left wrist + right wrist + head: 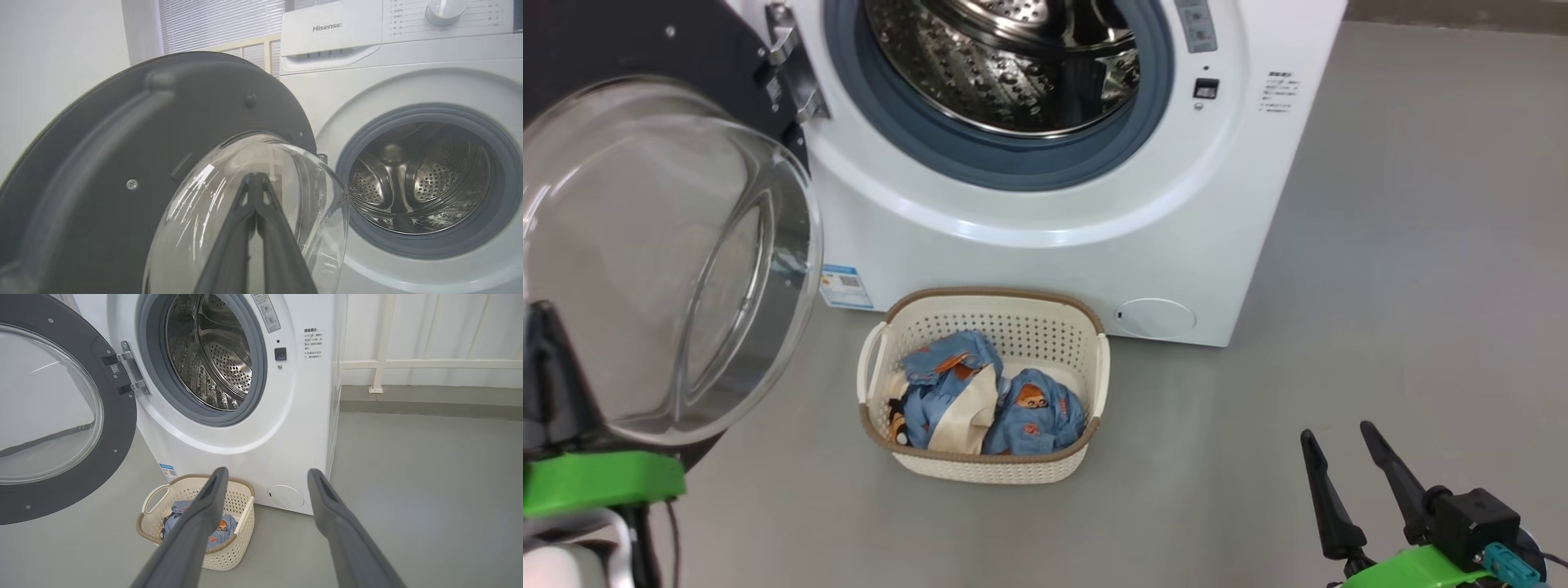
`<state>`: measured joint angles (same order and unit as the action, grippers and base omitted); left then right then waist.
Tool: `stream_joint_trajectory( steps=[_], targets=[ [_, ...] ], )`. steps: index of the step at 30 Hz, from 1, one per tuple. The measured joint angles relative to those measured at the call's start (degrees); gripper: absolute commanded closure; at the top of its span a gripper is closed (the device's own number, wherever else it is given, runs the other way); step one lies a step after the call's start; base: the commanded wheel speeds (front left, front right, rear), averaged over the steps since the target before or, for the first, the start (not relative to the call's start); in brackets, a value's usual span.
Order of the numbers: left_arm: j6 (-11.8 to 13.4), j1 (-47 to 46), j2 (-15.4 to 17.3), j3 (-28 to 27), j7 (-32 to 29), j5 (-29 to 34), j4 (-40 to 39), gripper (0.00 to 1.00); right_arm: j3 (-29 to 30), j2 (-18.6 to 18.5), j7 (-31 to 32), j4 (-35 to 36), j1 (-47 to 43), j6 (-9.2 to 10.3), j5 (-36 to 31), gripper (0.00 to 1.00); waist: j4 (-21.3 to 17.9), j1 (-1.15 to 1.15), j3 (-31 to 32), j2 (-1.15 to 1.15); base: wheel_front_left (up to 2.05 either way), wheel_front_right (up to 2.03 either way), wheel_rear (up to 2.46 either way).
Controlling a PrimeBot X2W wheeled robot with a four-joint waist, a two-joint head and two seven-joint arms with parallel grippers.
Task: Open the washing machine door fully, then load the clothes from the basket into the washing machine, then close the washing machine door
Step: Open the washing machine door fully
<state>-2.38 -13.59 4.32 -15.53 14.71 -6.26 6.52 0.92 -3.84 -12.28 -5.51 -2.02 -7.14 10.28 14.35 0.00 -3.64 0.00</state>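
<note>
While the washing machine door [662, 261] stands swung open on its hinge [792, 65] at the head view's left, its clear glass bowl bulges toward the camera and the black rim sits behind it. The washing machine [1045, 269] is a white front-loader on a grey floor [1380, 286]. Its steel drum [1005, 65] is exposed inside the grey-blue gasket [1013, 167], and no garment is seen in the visible part of the drum. The basket [1005, 469] sits on the floor just in front of the machine, below the opening, between the blue label sticker [841, 286] and the round white flap [1154, 318]. The clothes [980, 400] are bunched inside it, light blue with orange bears plus a cream piece. The right gripper [1338, 430] is at lower right, fingers spread wide and holding nothing, well apart from the basket and well above the bare floor. The right wrist view has the same spread fingers, right gripper [267, 473], aimed toward the machine [286, 428]. The basket [229, 555] and clothes [216, 535] are partly behind its left finger, and the open door [118, 428] is off to that view's left. In the left wrist view the left gripper [255, 177] has its fingers pressed together with nothing between them, tips pointing at the glass bowl of the door [102, 163]. Whether the tips touch the glass cannot be told. The drum [421, 179] shows to the right there.
</note>
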Motion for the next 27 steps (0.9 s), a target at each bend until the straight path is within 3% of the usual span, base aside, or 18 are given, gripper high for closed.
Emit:
stream_joint_trajectory(
  steps=[15,16,17,20,22,24,27],
  targets=[
    [-2.0,5.8,-1.4,10.2,-1.2,0.6,-7.5,1.00,-0.4,0.6,-1.0,-0.8,-0.3,0.00,0.4,0.00,-7.0,0.00,2.0,0.00,0.00,0.00,0.00],
    [-2.1,6.3,-1.4,10.7,-1.2,0.6,-7.6,0.91,-0.4,0.6,-1.0,-0.8,-0.3,0.00,0.4,0.00,-7.6,0.00,2.1,0.00,0.00,0.00,0.00],
    [-2.3,6.8,-1.4,11.0,-1.4,0.6,-7.6,0.70,-0.4,0.6,-1.0,-0.8,-0.3,0.00,0.4,0.00,-8.2,0.00,2.2,0.00,0.00,0.00,0.00],
    [-2.4,8.1,-1.5,12.1,-1.6,0.6,-7.8,0.47,-0.5,0.7,-1.0,-0.6,-0.4,0.00,0.4,0.00,-10.1,0.00,2.4,0.00,0.00,0.00,0.00],
    [-2.3,9.3,-1.6,12.9,-1.6,0.6,-7.8,0.11,-0.5,0.7,-1.0,-0.5,-0.4,0.00,0.4,0.00,-11.3,0.00,2.6,0.00,0.00,0.00,0.00],
    [-1.5,10.8,-1.6,13.3,-1.6,0.4,-7.8,0.00,-0.5,0.7,-1.0,-0.1,-0.7,0.00,0.4,0.00,-12.5,0.00,2.7,0.00,0.00,0.00,0.00],
    [-0.3,12.8,-1.6,13.6,-1.6,-0.4,-7.4,0.00,-0.5,0.8,-1.0,0.6,-1.7,0.00,0.4,0.00,-14.1,0.00,3.0,0.00,0.00,0.00,0.00]
  ],
)
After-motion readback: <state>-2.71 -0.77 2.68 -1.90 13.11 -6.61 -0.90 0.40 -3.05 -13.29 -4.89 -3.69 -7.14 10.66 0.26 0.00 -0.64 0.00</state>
